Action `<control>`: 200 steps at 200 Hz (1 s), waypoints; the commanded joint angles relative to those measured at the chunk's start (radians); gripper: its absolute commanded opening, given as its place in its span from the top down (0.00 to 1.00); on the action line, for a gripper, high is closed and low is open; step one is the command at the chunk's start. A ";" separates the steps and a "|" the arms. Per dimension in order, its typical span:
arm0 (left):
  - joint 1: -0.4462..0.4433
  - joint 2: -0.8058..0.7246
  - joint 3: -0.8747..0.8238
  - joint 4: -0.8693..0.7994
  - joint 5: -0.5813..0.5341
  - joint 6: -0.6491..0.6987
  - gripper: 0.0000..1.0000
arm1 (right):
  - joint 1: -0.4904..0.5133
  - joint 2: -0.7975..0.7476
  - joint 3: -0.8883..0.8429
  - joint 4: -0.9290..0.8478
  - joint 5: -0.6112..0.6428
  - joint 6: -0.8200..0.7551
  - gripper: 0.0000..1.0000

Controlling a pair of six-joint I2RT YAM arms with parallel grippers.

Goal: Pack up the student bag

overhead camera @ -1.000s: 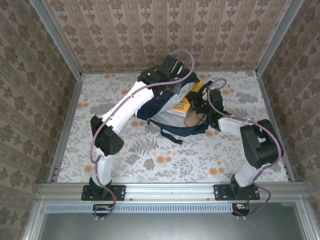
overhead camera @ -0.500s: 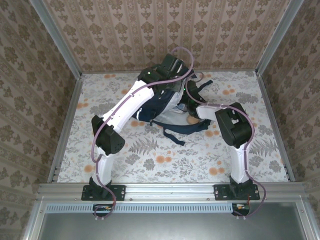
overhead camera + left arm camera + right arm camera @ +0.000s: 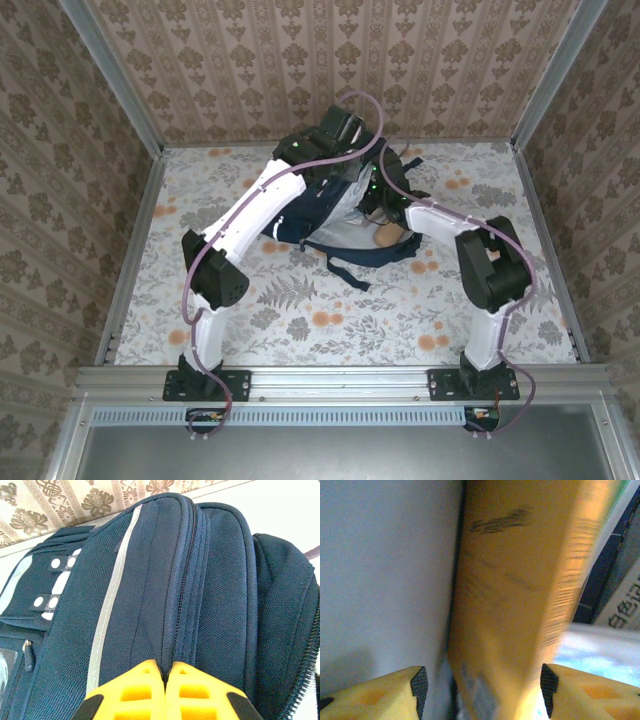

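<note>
Student bag [image 3: 296, 222]: lay on the floral desk [image 3: 300, 320], well away from the arm bases, mouth gaping upward.
Left end effector [image 3: 166, 672]: pinched fully closed on the bag's top edge, right at the zip seam, just beside the white stripe [image 3: 107, 610].
Right end effector [image 3: 482, 685]: reached inside the bag's mouth; stood parted around a yellow pack [image 3: 515, 580], with a gap showing on one side, so not clamped on it.
Step in hand: judged as releasing the yellow pack into the bag's main pocket.
Next move: would call for drawing the right end effector straight back out of the bag without dragging the pack along, rim kept lifted.
Writing: dark print on the yellow pack, too blurred to read; dark characters on a white label [image 3: 620, 605] beside it, cut off and unreadable; no brand legible on the bag's outside.
</note>
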 commanded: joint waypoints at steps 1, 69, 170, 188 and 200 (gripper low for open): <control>0.005 -0.031 -0.011 0.086 0.023 -0.021 1.00 | -0.013 -0.133 -0.044 -0.079 -0.003 -0.076 0.36; 0.009 -0.078 -0.165 0.115 0.070 -0.047 0.76 | -0.032 -0.510 -0.283 -0.307 0.110 -0.255 0.36; 0.205 -0.538 -0.968 0.420 0.291 -0.417 0.33 | 0.066 -0.787 -0.427 -0.489 0.273 -0.421 0.36; 0.257 -0.573 -1.102 0.485 0.335 -0.481 0.35 | 0.121 -0.766 -0.407 -0.503 0.299 -0.448 0.36; 0.281 -0.576 -1.169 0.527 0.348 -0.518 0.37 | 0.170 -0.741 -0.385 -0.510 0.325 -0.464 0.36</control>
